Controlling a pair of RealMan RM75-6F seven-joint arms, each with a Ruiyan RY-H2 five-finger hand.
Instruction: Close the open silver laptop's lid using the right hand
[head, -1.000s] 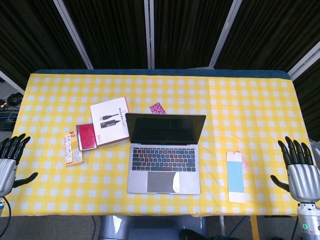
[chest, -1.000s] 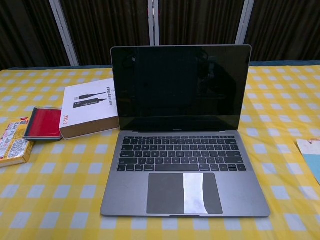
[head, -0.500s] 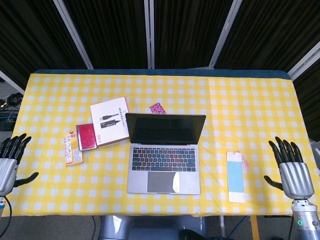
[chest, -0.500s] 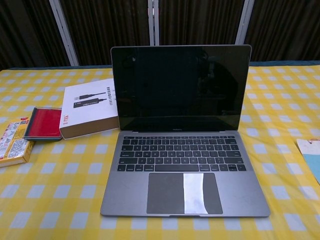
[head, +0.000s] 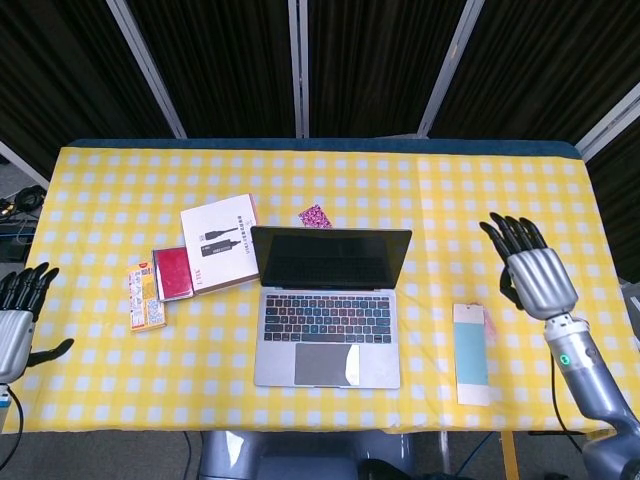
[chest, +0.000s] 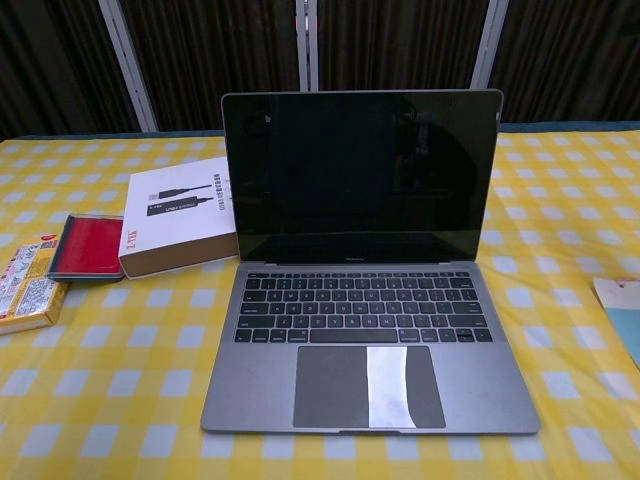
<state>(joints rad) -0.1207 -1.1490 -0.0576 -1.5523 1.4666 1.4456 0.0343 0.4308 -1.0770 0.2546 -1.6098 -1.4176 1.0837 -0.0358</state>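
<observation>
The silver laptop (head: 328, 310) (chest: 365, 300) stands open in the middle of the table, its dark screen upright and facing me. My right hand (head: 528, 267) hovers over the table's right side with its fingers spread and nothing in it, well to the right of the lid. At the table's left front corner my left hand (head: 15, 318) is open and holds nothing. The chest view shows neither hand.
A white box (head: 219, 243), a red case (head: 173, 272) and a small yellow packet (head: 146, 298) lie left of the laptop. A pink scrap (head: 315, 216) lies behind the lid. A light blue booklet (head: 471, 352) lies between the laptop and my right hand.
My right hand has left the table's right front corner and moved away from me and leftward over the cloth. The left hand has dipped slightly. The laptop has not moved.
</observation>
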